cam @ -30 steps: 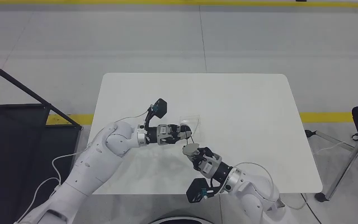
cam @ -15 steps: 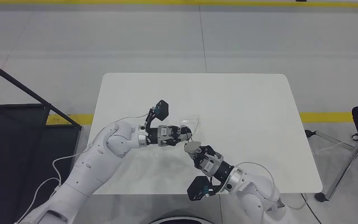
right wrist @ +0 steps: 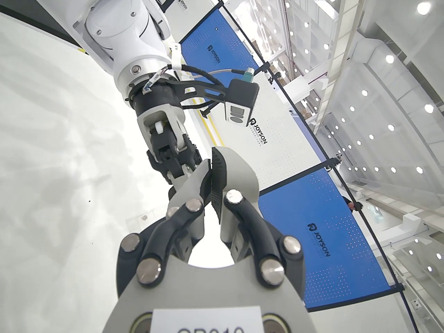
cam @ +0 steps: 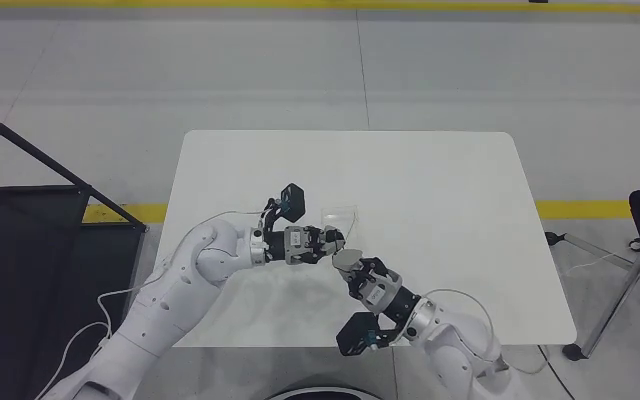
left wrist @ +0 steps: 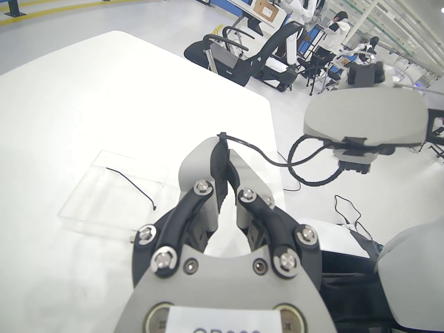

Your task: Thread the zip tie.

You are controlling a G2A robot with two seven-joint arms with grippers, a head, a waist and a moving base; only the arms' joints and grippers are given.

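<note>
Top view: I see the white table [cam: 450, 190] with rounded corners. Both grippers meet over its near-left part, well apart from the far and right edges and nearer the near edge. The left gripper [cam: 335, 243] and the right gripper [cam: 348, 262] sit just beside each other, tips almost touching. A clear tray [cam: 342, 213] lies on the table just beyond them.

Left wrist view: the left gripper [left wrist: 223, 161] is pinched closed on the head end of a black zip tie [left wrist: 242, 143]. Its thin strap arcs away from the fingertips and out past the table's edge [left wrist: 272, 129]. The clear tray [left wrist: 79, 192] sits beside the gripper and holds a second black tie [left wrist: 133, 184], lying loose and slightly curved. A white label [left wrist: 222, 320] is on the gripper base, with dark print cut off at the frame's edge (too little shows to make out).

Right wrist view: the right gripper [right wrist: 211, 168] has its black pads pressed together. I cannot tell whether anything lies between them. The left gripper [right wrist: 177, 169] is directly behind it, very close, with a black camera block [right wrist: 239, 103] on its wrist. Another white label [right wrist: 208, 320] sits on the right gripper's base, its print again cropped. Blue wall panels [right wrist: 312, 216] behind carry small dark lettering and logos.
</note>
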